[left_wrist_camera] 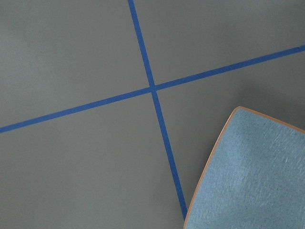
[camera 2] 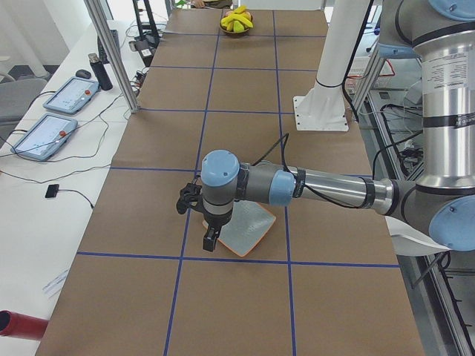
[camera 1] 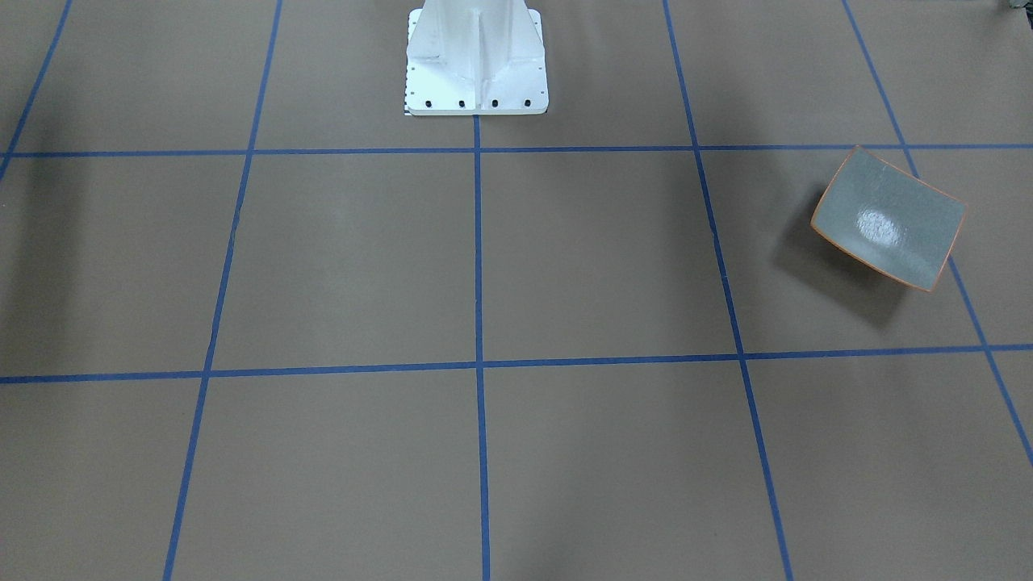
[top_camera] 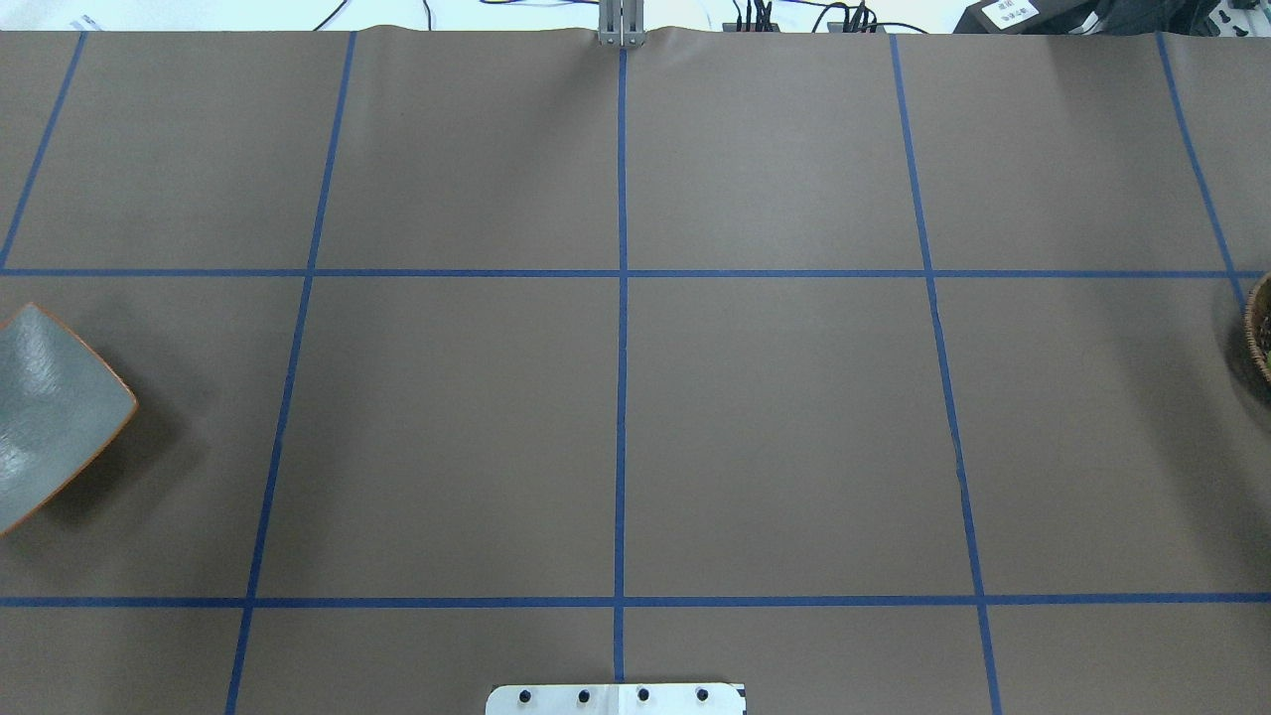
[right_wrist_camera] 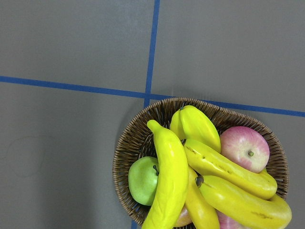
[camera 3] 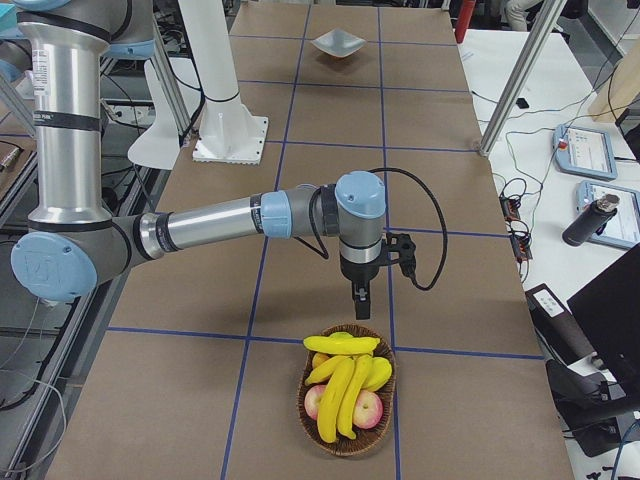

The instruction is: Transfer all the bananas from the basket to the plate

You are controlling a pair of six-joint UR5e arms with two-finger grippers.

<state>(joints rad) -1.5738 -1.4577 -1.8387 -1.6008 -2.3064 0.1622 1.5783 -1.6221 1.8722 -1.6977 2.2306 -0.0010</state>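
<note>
Exterior right view is showing us the bananas [camera 3: 343, 385] lying piled in the basket [camera 3: 303, 408] at the right end of the bench [camera 3: 200, 400]. They are sitting just beyond and below the right pincer [camera 3: 361, 306], so we are judging the right arm the nearer, while the left pincer [camera 2: 211, 238] is hanging by the edge of the plate [camera 2: 252, 226], well apart at the other end. Most bananas are running lengthwise along the flat brown bench, with one crossing on top nearest the pincer and apples [right_wrist_camera: 245, 148] crowding them. We cannot tell whether either pincer is spread or pressed together.
</note>
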